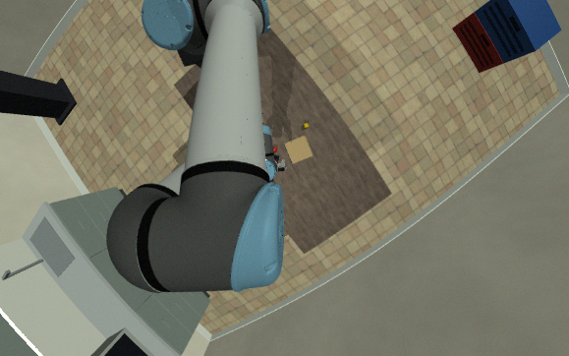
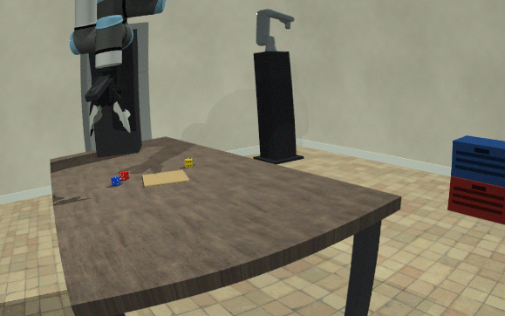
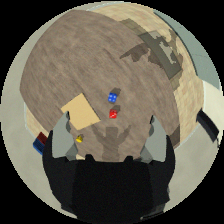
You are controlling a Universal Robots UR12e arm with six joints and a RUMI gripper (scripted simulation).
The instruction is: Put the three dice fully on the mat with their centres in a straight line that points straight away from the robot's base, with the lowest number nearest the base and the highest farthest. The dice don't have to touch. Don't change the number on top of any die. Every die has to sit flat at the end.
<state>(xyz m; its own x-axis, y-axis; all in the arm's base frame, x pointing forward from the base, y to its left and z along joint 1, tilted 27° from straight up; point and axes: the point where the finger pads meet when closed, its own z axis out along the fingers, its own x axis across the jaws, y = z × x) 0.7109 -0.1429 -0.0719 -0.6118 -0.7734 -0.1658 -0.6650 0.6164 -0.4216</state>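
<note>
A tan mat (image 2: 165, 178) lies flat on the dark wooden table; it also shows in the overhead view (image 1: 298, 149) and the wrist view (image 3: 80, 111). A red die (image 2: 124, 175) and a blue die (image 2: 116, 181) sit on the table just left of the mat, off it. A yellow die (image 2: 188, 162) sits on the table behind the mat's right corner, off it. In the wrist view the blue die (image 3: 114, 97), red die (image 3: 113, 114) and yellow die (image 3: 79, 138) all show below me. My gripper (image 2: 109, 119) hangs open and empty high above the red die. The pips are too small to read.
A black pedestal (image 2: 276, 106) with a grey fixture stands on the floor behind the table. Stacked blue and red crates (image 2: 485, 184) stand on the floor at the right. The arm's big elbow (image 1: 199, 231) hides part of the table in the overhead view.
</note>
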